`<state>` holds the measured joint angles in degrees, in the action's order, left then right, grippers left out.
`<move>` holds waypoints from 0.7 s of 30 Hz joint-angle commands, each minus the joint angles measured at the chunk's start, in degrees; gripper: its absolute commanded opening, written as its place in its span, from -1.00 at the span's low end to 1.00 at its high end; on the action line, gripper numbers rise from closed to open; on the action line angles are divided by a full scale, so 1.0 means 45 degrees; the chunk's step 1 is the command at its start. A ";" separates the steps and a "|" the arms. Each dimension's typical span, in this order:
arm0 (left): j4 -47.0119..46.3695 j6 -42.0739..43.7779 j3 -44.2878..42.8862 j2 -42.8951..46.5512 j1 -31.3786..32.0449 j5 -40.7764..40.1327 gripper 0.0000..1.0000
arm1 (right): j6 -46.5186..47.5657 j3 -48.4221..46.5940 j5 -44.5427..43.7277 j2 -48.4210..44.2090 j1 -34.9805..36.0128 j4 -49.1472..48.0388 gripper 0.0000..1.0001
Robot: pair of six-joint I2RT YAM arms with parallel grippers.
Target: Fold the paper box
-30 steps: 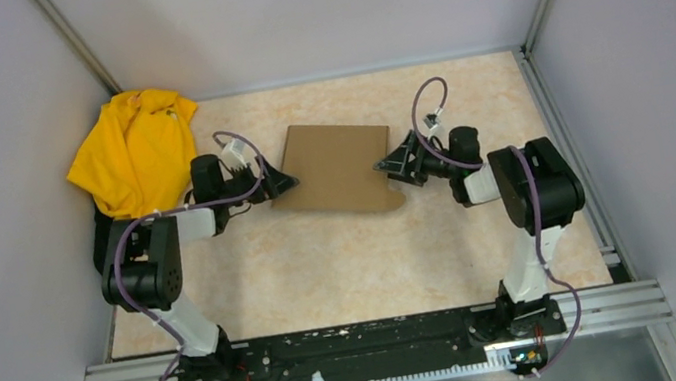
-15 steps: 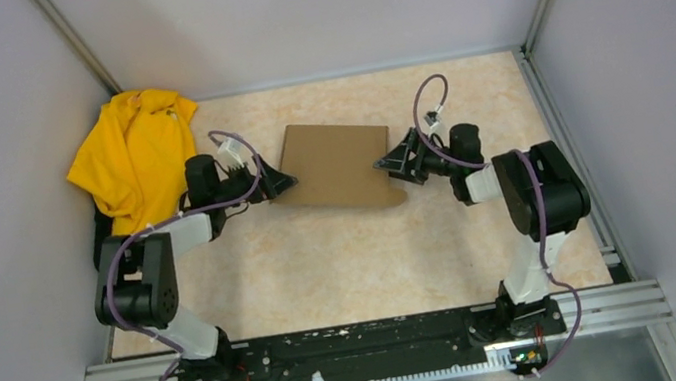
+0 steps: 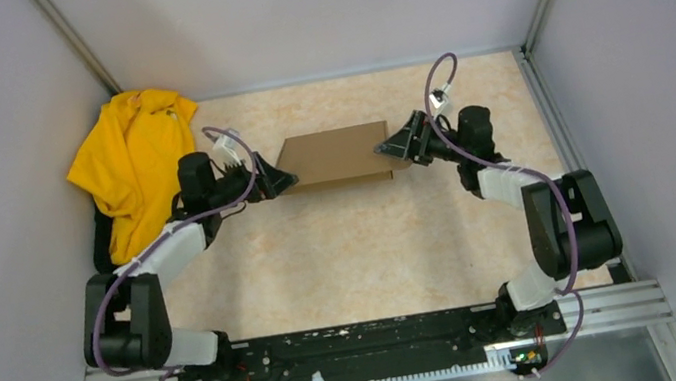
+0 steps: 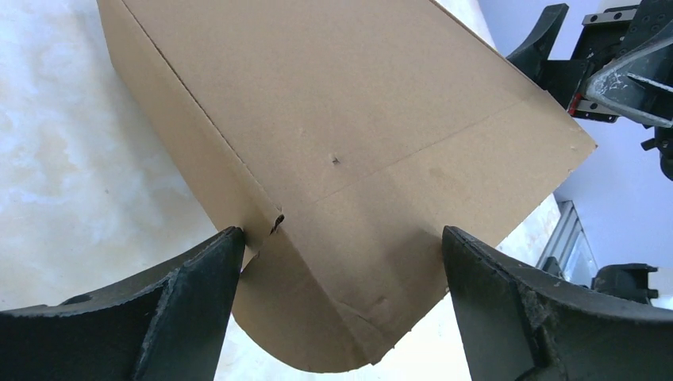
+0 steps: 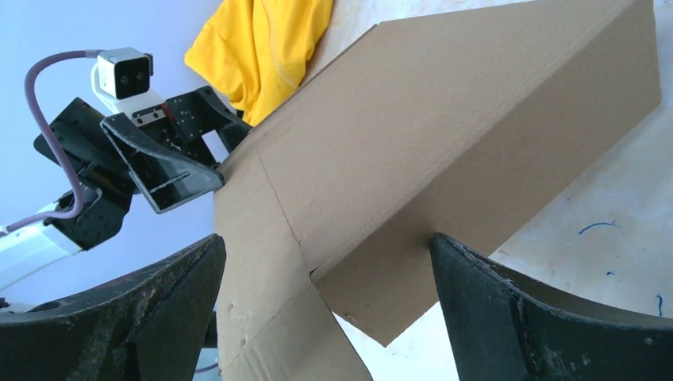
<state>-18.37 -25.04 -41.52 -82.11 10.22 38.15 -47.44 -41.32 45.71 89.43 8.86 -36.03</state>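
Paper box (image 3: 334, 156): plain brown corrugated cardboard on the worktop, set between the ends of the two arms.
Box shape: partly folded. It has a broad flat panel, a narrow side wall turned down along a crease, and a rounded tab sticking out at a corner.
Box posture: whether it lies flat or is tipped up cannot be told.
Left fingers (image 4: 186, 305): at the box's left end and spread wide, with the tabbed corner between them. One tip is right against the side wall's corner. They are not closed on the cardboard.
Right fingers (image 5: 508, 309): at the box's right end, also spread wide, with a box corner between them. One tip is over the wall's face, but whether it touches cannot be told.
Left arm (image 3: 167, 254): reaches toward the box from its left, with a purple cable looped along it.
Right arm (image 3: 515, 186): reaches toward the box from its right, with the same kind of cable.
Yellow garment (image 3: 131, 153): crumpled, well to the left of the box, beyond the left arm's wrist.
Worktop (image 3: 354, 259): pale beige with a marbled pattern, bare on the near side of the box.
Blue pen marks (image 5: 597, 228): small scribbles on the worktop just beside the box's right end.
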 commanded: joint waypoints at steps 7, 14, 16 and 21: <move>0.2632 -0.0501 -0.1027 0.2442 0.0346 0.0931 0.97 | 0.0903 -0.0588 0.0610 -0.2569 0.0257 0.2311 0.97; 0.5345 -0.0763 -0.2111 0.3245 0.0346 0.1351 0.98 | 0.0769 -0.0220 0.0920 -0.3770 0.0257 0.3583 0.97; 0.5963 -0.0752 -0.2310 0.3473 0.0346 0.1383 0.97 | 0.0794 -0.0232 0.0994 -0.4086 0.0256 0.4029 0.97; 0.6980 -0.0890 -0.2545 0.3986 0.0366 0.1413 0.97 | 0.1079 -0.0258 0.1224 -0.4551 0.0257 0.5286 0.97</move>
<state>8.14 -28.03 -50.72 -66.57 10.90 40.99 -43.57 -41.34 47.72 72.05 8.88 -15.49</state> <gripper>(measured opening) 0.987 0.985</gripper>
